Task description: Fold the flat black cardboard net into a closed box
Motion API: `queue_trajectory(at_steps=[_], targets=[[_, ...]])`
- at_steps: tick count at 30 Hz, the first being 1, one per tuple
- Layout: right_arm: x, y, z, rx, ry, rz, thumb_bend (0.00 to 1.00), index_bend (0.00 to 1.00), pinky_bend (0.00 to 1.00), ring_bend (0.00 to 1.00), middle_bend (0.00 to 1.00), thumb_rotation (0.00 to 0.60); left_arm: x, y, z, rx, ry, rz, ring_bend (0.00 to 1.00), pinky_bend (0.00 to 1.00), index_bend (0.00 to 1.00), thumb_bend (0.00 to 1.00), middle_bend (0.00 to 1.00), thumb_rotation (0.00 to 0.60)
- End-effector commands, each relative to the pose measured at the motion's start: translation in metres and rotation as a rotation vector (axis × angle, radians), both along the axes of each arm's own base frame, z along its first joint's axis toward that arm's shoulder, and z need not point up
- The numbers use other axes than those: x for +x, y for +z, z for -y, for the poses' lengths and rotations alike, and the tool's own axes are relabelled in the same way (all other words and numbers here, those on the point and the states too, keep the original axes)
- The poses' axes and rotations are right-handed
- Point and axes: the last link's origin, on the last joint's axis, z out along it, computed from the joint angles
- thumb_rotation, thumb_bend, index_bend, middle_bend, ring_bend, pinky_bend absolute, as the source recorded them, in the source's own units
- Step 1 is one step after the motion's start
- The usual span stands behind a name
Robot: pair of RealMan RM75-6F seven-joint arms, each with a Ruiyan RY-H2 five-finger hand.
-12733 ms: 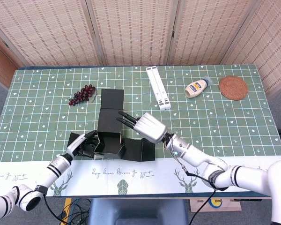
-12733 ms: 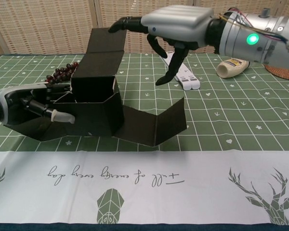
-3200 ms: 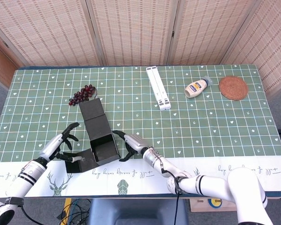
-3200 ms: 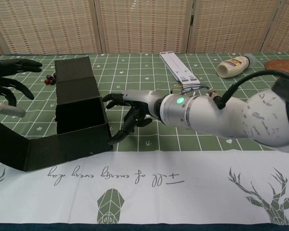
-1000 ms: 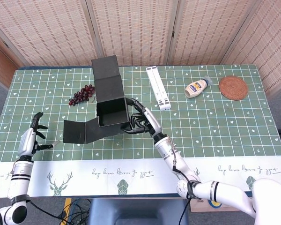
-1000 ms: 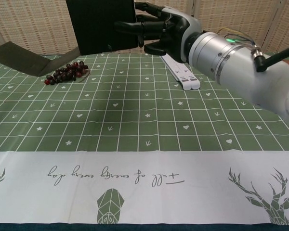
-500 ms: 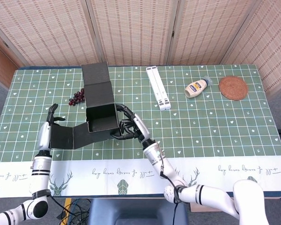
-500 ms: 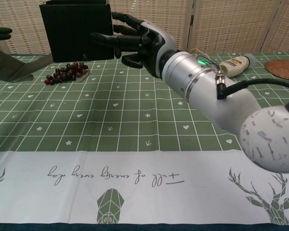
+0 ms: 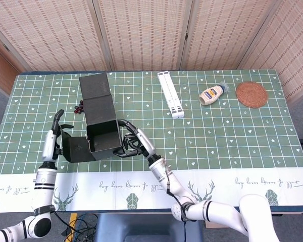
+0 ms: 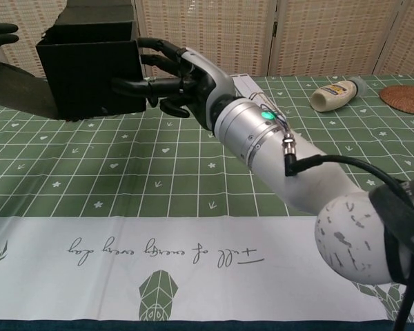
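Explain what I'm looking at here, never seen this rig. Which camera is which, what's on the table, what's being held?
It is a two-armed robot with finger-bearing hands, steered by a person. One picture looks down from its head, the other forward from its chest. The right hand grips the half-folded black cardboard box, apparently lifted off the table. The left hand is at the box's side flap; whether it touches is unclear. On the table: grapes partly hidden behind the box, a white folded stand, a sauce bottle and a woven coaster.
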Motion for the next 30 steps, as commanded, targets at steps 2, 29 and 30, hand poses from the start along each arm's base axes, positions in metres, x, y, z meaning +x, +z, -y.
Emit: queue_trajectory(at_steps=[2, 29, 30], targets=[[-0.002, -0.004, -0.001, -0.004, 0.012, -0.033, 0.17, 0.16, 1.00, 0.74, 0.35, 0.600, -0.003, 0.004, 0.005, 0.009, -0.014, -0.056, 0.31, 0.50, 0.00, 0.12, 0.00, 0.600], [-0.020, -0.047, -0.001, 0.022, 0.017, -0.255, 0.18, 0.16, 1.00, 0.74, 0.35, 0.600, -0.011, -0.045, 0.006, 0.045, -0.199, -0.375, 0.34, 0.50, 0.18, 0.12, 0.05, 0.600], [-0.020, -0.050, -0.001, 0.021, 0.021, -0.267, 0.18, 0.16, 1.00, 0.74, 0.35, 0.600, -0.012, -0.048, 0.005, 0.050, -0.213, -0.390, 0.35, 0.50, 0.20, 0.12, 0.07, 0.600]])
